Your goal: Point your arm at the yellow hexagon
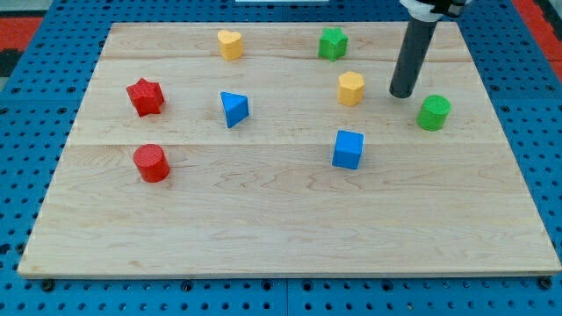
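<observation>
Approach nearly done. Yellow hexagon (pixel 351 89) sits in the board's upper right part, below the green star (pixel 332 43). My tip (pixel 402 94) rests just right of it, apart, with the green cylinder (pixel 433 113) further right. No gripper, only a rod. Next: a short slide left, stopping before contact.

The wooden board (pixel 281 219) holds 8 blocks, 2 of each colour.

2 yellow: 1 hexagon (pixel 351 89) near my tip (pixel 402 93) on the view's left, 1 heart (pixel 230 44) far to its upper left.

2 green: 1 cylinder (pixel 433 113) near the tip at lower right, 1 star (pixel 332 43) at upper left.

2 blue: 1 cube (pixel 348 149) below-left of the tip, 1 triangle (pixel 234 109) well left.

2 red: 1 star (pixel 145 96) and 1 cylinder (pixel 151 163), both far left.

1 rod (pixel 412 57), 1 tip.
</observation>
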Robot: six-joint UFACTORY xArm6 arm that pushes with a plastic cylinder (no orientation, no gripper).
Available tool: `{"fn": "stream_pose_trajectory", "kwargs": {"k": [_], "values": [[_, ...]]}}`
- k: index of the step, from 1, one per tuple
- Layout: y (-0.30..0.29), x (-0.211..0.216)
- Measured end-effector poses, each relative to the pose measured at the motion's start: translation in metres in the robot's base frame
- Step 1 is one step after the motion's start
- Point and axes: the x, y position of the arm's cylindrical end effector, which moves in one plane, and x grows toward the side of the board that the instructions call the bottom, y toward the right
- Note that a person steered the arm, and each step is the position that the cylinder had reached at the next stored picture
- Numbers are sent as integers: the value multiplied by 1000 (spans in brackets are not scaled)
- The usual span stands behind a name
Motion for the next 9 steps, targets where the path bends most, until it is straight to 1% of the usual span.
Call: {"fn": "stream_pose_trajectory", "kwargs": {"k": [2, 7, 9], "values": [[4, 0], [4, 18], [-6, 18]]}}
